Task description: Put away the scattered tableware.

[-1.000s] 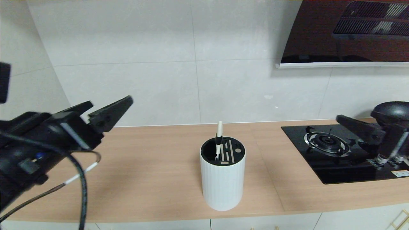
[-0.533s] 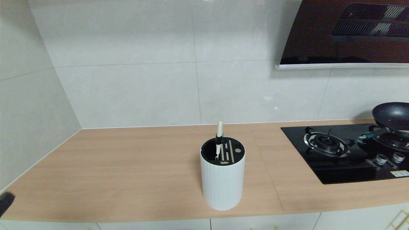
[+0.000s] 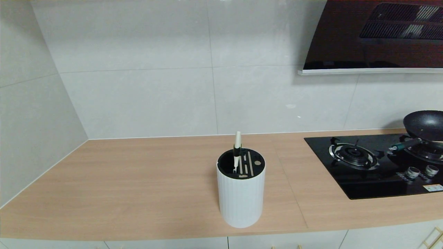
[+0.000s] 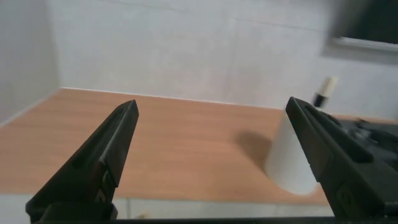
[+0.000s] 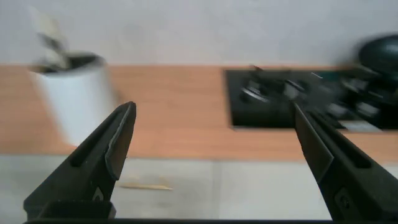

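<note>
Gripper state, left and right: the left gripper (image 4: 211, 163) is released, its two dark fingers spread wide with nothing between them. The right gripper (image 5: 211, 165) is likewise released and carries nothing. Both wrist views look across the front edge of the wooden surface (image 3: 138, 180) from in front of it, so each gripper is judged to hang well apart from the work.

Task object: a single utensil (image 3: 237, 145) with a cream handle and a dark collar stands nearly upright in the holder (image 3: 241, 193). The holder is a white ribbed cylinder with a black slotted top, standing near the front edge of the surface. The utensil sits in the open round compartment on the robot's left side of that top, beside the narrow slots; what lies below the handle is hidden. The left wrist view shows the same holder (image 4: 295, 158) with the handle rising above it.

Surroundings: a black hob (image 3: 373, 166) is set into the surface on the robot's right, with a dark pan (image 3: 425, 124) on its far burner.

Stage, as a judgement: the stowing step appears complete for this utensil, and the task looks at or near its end. The next move calls for locating any remaining piece before either arm commits; failing that, the arms may simply park.
</note>
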